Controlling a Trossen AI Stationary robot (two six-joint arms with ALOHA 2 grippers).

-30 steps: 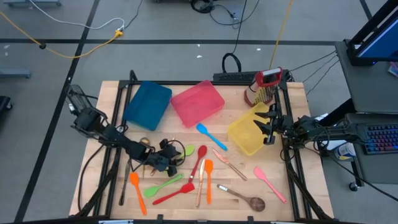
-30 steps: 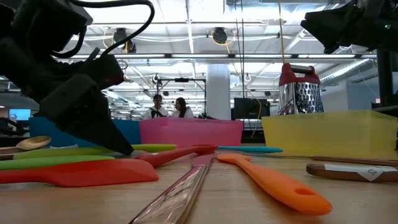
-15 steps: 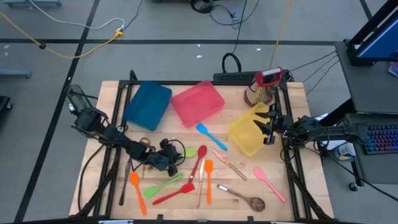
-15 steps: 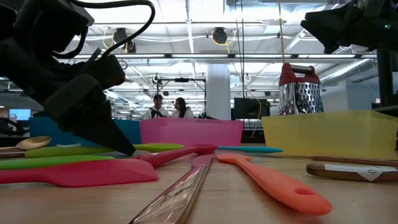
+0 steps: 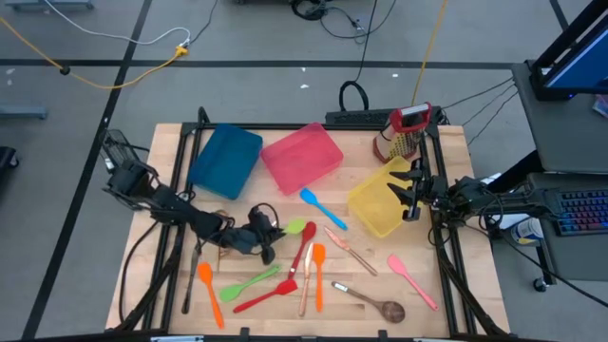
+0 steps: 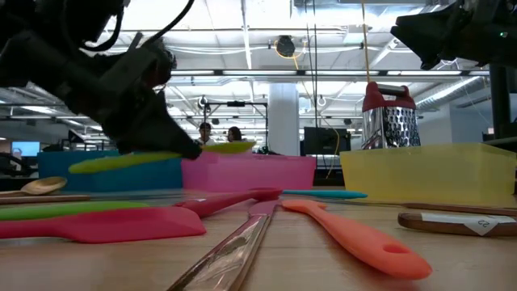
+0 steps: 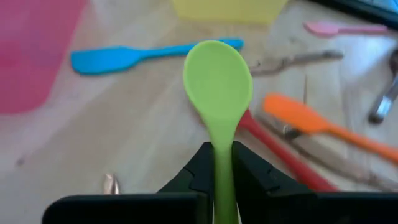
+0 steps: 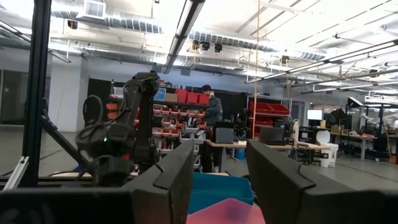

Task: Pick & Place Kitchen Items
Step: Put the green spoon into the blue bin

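Left end effector, clamped on the handle of a lime-green silicone spoon, holds it clear of the wooden bench at about seven o'clock. The thin grip apparently sits near the head, so the spoon could pivot or slip. Right end effector waits apart at three o'clock.

You're looking at two matte black jointed arms trailing looped black cables; the left pincer and right pincer each end in blocky dark fingers.
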